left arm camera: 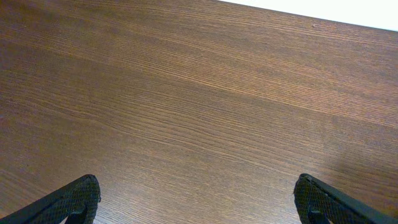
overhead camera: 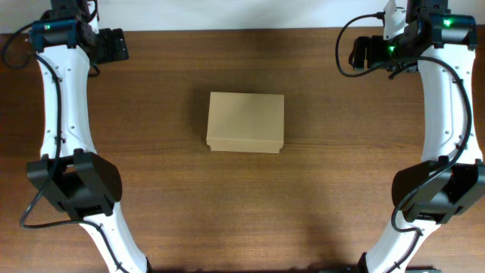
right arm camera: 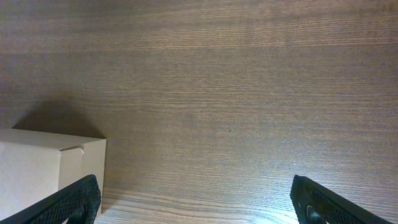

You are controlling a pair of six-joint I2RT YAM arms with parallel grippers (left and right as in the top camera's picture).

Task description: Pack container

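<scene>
container (overhead camera: 245, 121) lies closed, its inside hidden.

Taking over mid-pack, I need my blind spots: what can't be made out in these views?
1. What the container holds: overhead, it is shut.
2. Most of the container: right wrist, cut by left and bottom edges.
3. Left wrist: shows only table; the container is outside the frame.

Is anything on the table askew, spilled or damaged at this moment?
Nothing stands out. The box lies flat and closed on the table, roughly square to its edges, with no dent or tear that shows. The left gripper and right gripper are open, apart from it.
</scene>
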